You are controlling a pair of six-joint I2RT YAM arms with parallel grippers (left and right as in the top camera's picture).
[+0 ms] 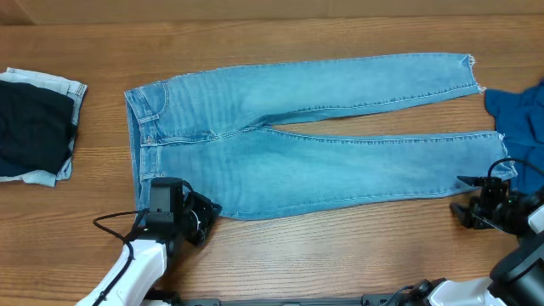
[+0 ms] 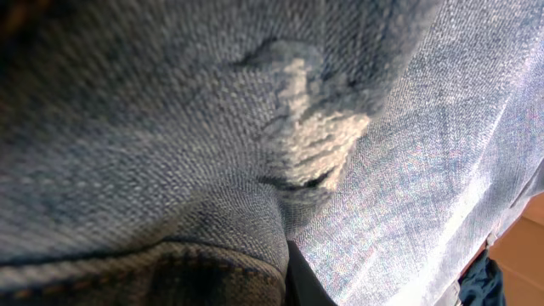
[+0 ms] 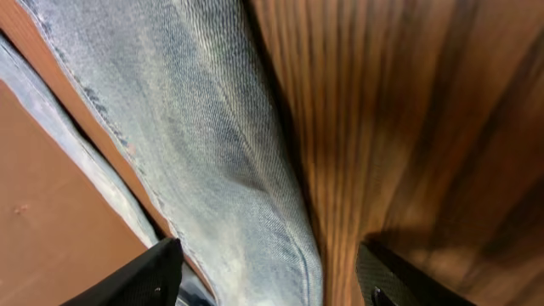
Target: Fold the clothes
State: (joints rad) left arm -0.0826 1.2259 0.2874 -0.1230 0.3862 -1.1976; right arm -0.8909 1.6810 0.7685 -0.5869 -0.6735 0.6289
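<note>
The light-blue jeans (image 1: pixel 221 119) lie spread flat, waistband to the left, both legs running right and parting slightly, with frayed hems (image 1: pixel 473 64) (a worn, threadbare patch (image 2: pixel 310 136) shows close up). Far left, a dark navy piece (image 1: pixel 34 127) sits folded on paler denim (image 1: pixel 64 87). Brighter blue denim (image 1: pixel 518 115) lies bunched at the right edge.

Overhead straight down, wrist views close-up — all share jeans (image 1: pixel 212 127)

The jeans (image 1: pixel 340 161) are matt, woven light-blue denim, fuzzy where frayed, and the bench (image 1: pixel 297 255) is smooth, grained wood.
</note>
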